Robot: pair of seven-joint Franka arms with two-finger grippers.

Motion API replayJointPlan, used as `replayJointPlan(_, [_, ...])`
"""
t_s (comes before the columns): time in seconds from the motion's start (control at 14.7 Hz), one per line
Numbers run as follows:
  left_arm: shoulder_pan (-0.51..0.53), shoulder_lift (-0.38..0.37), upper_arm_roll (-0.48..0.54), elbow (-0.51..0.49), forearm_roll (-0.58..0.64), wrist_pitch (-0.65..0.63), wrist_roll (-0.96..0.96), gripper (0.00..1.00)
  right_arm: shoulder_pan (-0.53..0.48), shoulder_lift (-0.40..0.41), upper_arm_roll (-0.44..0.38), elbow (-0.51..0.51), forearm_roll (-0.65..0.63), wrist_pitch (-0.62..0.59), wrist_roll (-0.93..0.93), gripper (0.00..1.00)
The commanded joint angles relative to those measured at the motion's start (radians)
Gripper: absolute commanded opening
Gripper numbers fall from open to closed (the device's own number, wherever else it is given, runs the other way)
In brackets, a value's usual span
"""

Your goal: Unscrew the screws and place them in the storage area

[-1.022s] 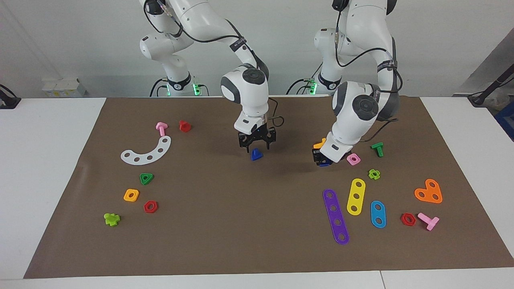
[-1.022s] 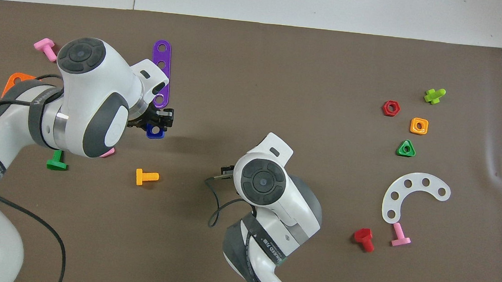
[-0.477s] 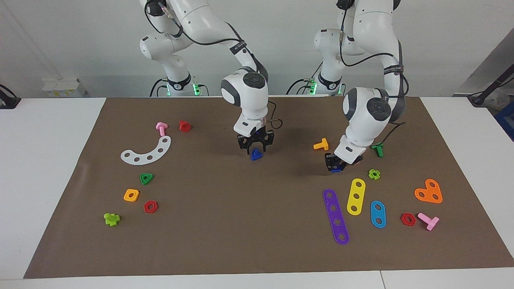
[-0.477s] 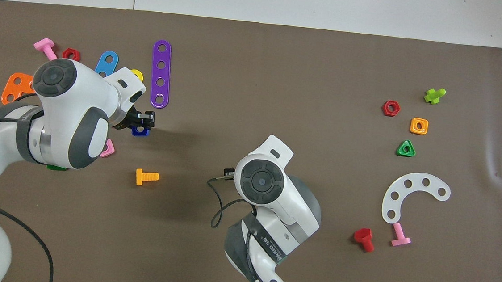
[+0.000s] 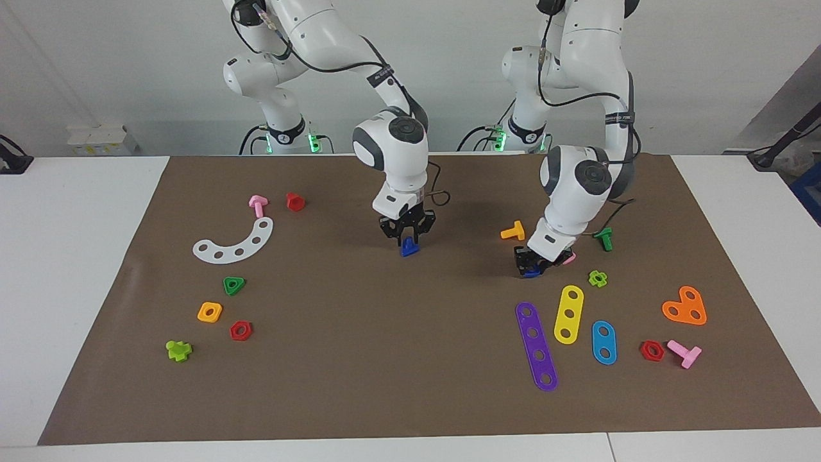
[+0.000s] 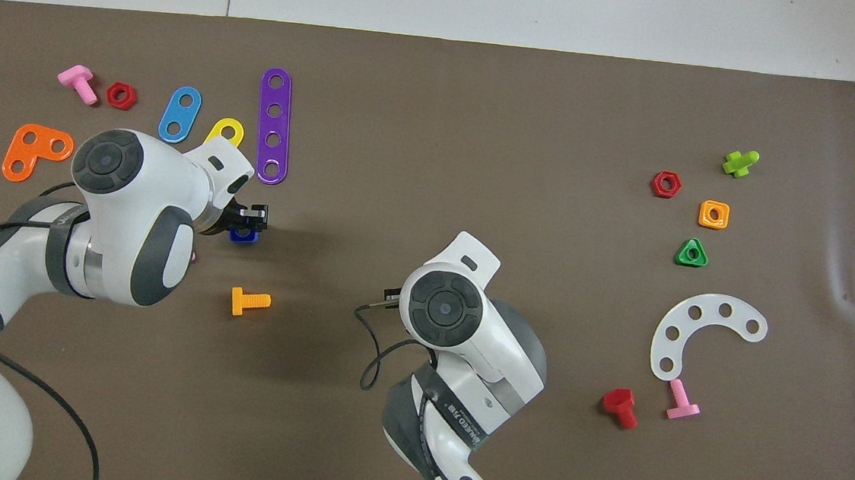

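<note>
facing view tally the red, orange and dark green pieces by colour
red pieces: 3
orange pieces: 3
dark green pieces: 2
total: 8

Facing cam: high, across counter (image 5: pixel 410 410), looking at robots. Overhead: steep down from robots' end. Only facing cam covers whole mat (image 6: pixel 485 84).
</note>
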Motion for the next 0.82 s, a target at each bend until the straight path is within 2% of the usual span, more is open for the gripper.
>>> replayJointPlan(0.0, [-0.008,-0.033,0.005,-0.040,-0.017,0.026,0.018,0.00,0.000,-0.018,0.001,-0.017,-0.022,-0.009,0.036,0.02])
replayJointPlan(0.07, [-0.008,-0.033,0.005,-0.040,-0.017,0.026,0.018,0.00,0.001,-0.018,0.001,-0.015,-0.022,-0.009,0.038,0.00])
replayJointPlan(0.14, [-0.009,-0.033,0.008,-0.040,-0.017,0.026,0.018,0.19,0.001,-0.023,0.001,-0.015,-0.020,-0.009,0.039,0.00])
replayJointPlan(0.2, [-0.009,-0.033,0.008,-0.040,-0.015,0.026,0.017,0.45,-0.003,-0.029,0.001,-0.015,-0.020,-0.009,0.047,0.00])
replayJointPlan(0.27, [-0.009,-0.033,0.008,-0.040,-0.014,0.026,0.017,0.75,-0.021,-0.041,0.001,-0.015,-0.018,-0.009,0.044,0.00])
replayJointPlan(0.34, [-0.009,-0.033,0.008,-0.040,-0.009,0.026,0.017,1.00,-0.050,-0.055,0.001,-0.015,-0.018,-0.013,0.038,0.00])
replayJointPlan(0.75, [-0.009,-0.034,0.010,-0.026,-0.007,-0.005,0.014,1.00,-0.244,-0.144,0.003,-0.017,-0.015,-0.135,-0.060,0.00])
